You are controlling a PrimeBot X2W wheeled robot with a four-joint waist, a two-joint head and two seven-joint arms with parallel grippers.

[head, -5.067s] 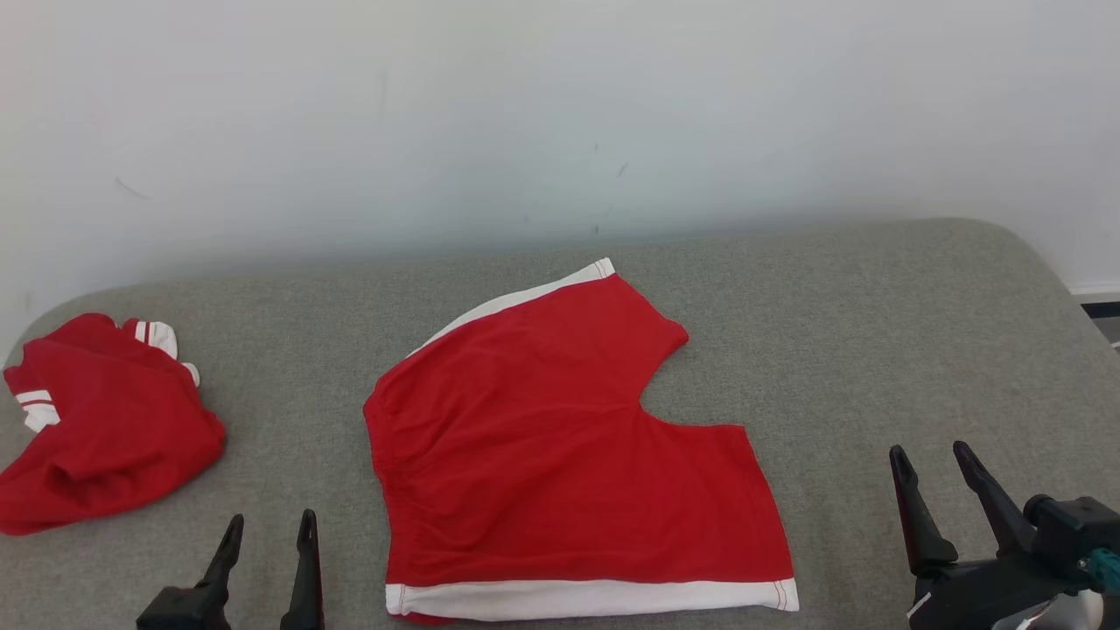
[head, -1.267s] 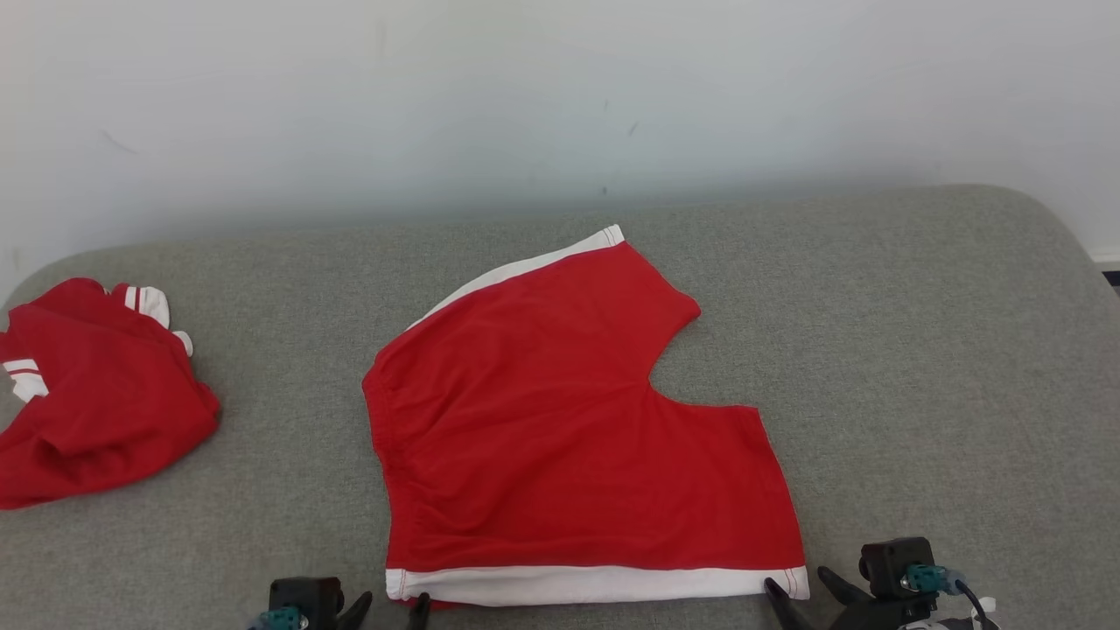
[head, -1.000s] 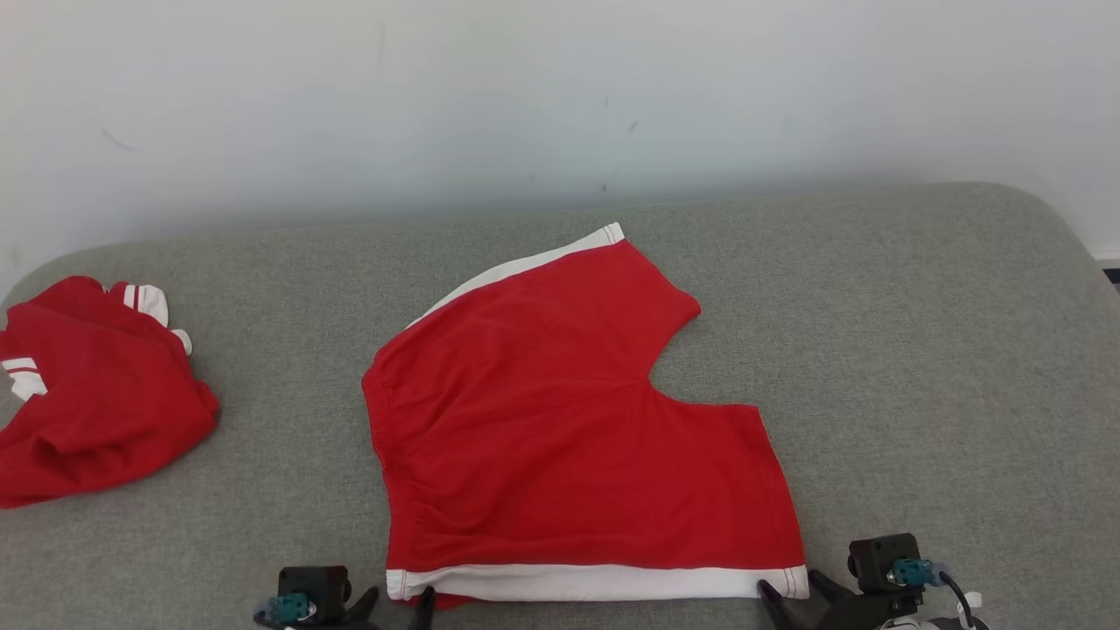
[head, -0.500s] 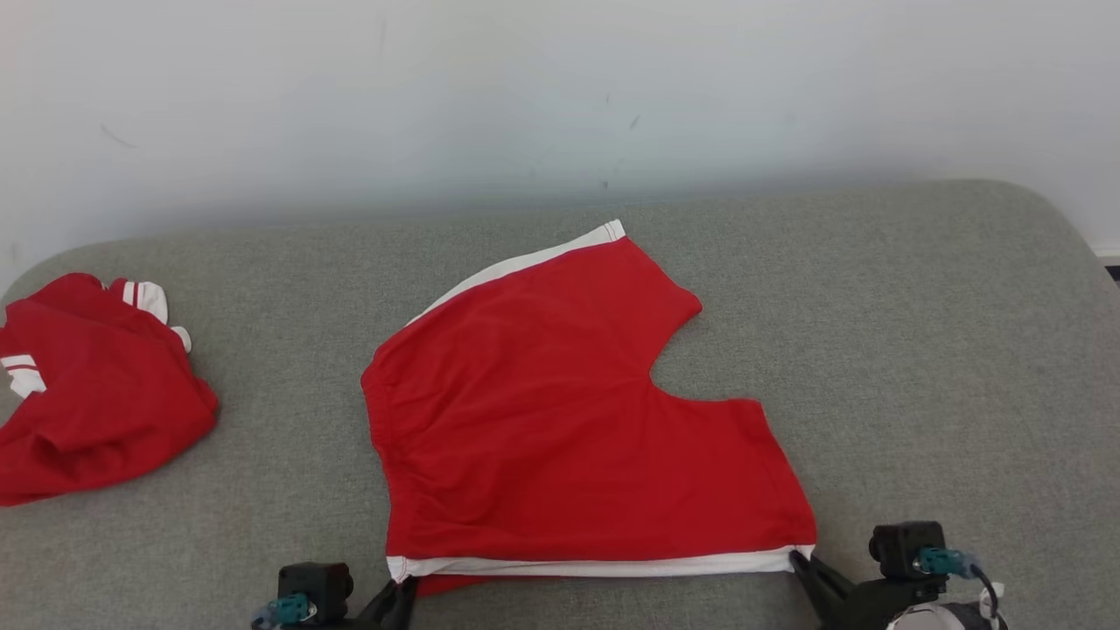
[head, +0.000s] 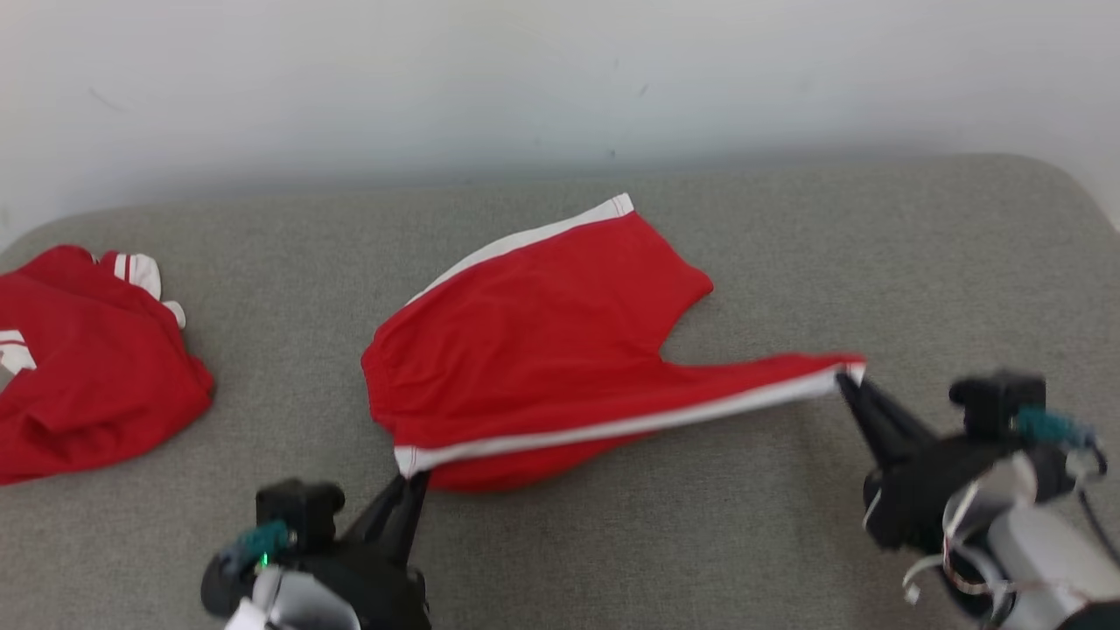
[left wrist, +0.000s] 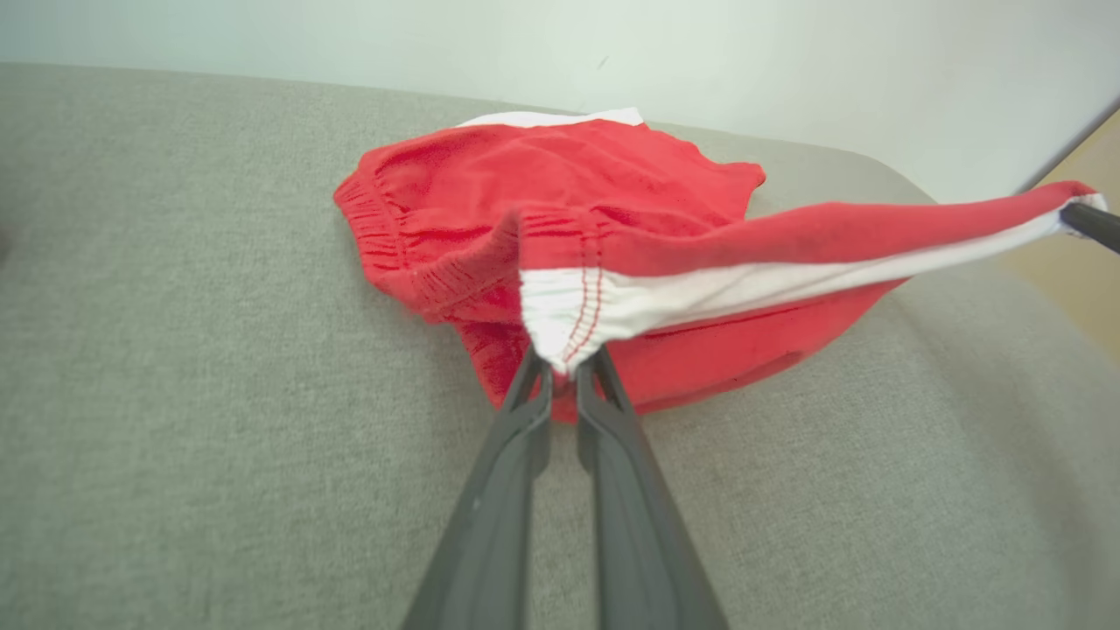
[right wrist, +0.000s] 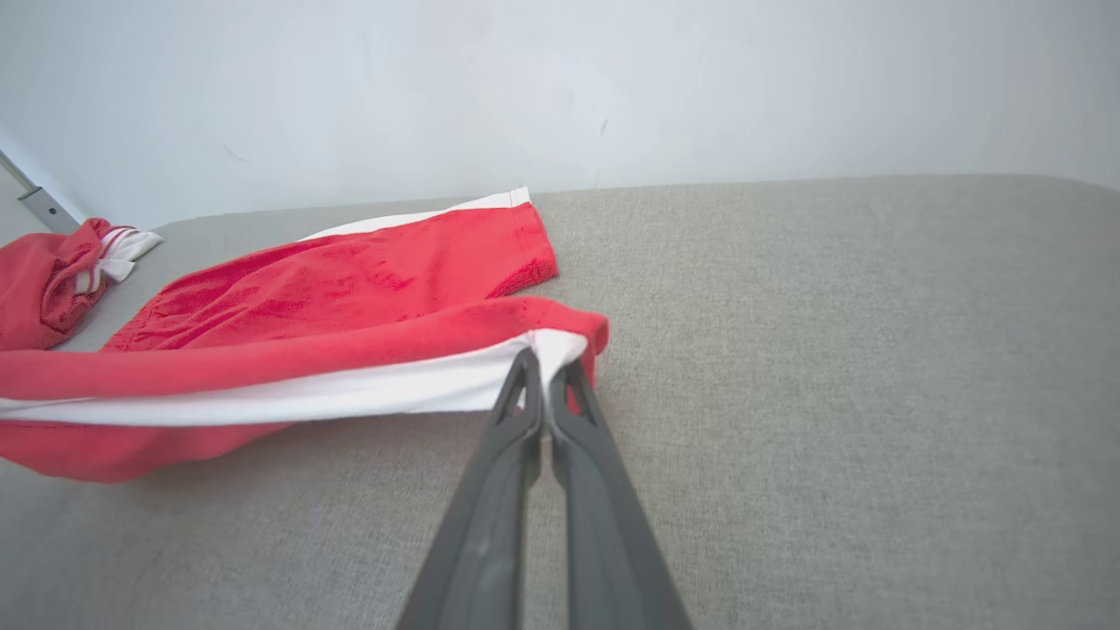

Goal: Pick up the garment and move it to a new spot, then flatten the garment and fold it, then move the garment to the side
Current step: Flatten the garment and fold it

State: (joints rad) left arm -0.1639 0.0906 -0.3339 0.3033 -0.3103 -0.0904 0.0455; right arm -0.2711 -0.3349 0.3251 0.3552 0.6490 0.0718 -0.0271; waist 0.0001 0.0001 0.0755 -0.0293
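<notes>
Garment (head: 542,332), red shorts, lies mid-cushion on the grey cushion (head: 919,262). Its white hem (head: 612,426) hangs taut and raised between left gripper (head: 409,479) and right gripper (head: 845,380), each pinching one hem corner.

L gripper (head: 409,479) + R gripper (head: 847,381) pinch red shorts (head: 542,332) by white hem (head: 612,425), hem taut above grey cushion (head: 919,262)

A grey, woven-fabric surface (head: 945,254) with rounded far corners runs up to a pale wall (head: 560,79). Near its middle lie the red shorts (head: 542,324). Their far leg and waistband side rest flat on the cloth, while the white-banded near hem hangs clear of it. At the left edge a crumpled red garment (head: 87,385) with white stripes lies well apart from them.
</notes>
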